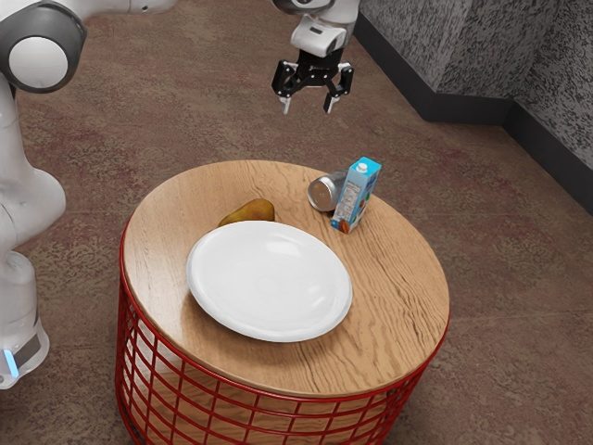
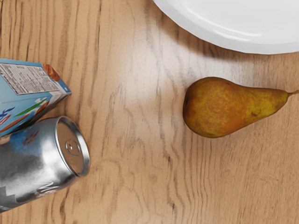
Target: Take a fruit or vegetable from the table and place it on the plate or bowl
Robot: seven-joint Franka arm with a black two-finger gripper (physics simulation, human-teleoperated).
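A brown-yellow pear (image 1: 247, 212) (image 2: 229, 106) lies on its side on the round wooden table (image 1: 389, 269), just beyond the far rim of the white plate (image 1: 270, 279) (image 2: 233, 23). My black gripper (image 1: 312, 100) hangs open well above the table's far edge, with nothing between its fingers. It is above and to the exterior view's right of the pear. The plate has nothing on it.
A silver can (image 1: 323, 192) (image 2: 39, 165) lies on its side beside an upright blue carton (image 1: 357, 195) (image 2: 25, 93), to the exterior view's right of the pear. The table stands on a red wire basket base (image 1: 185, 389). Dark walls run at the back right.
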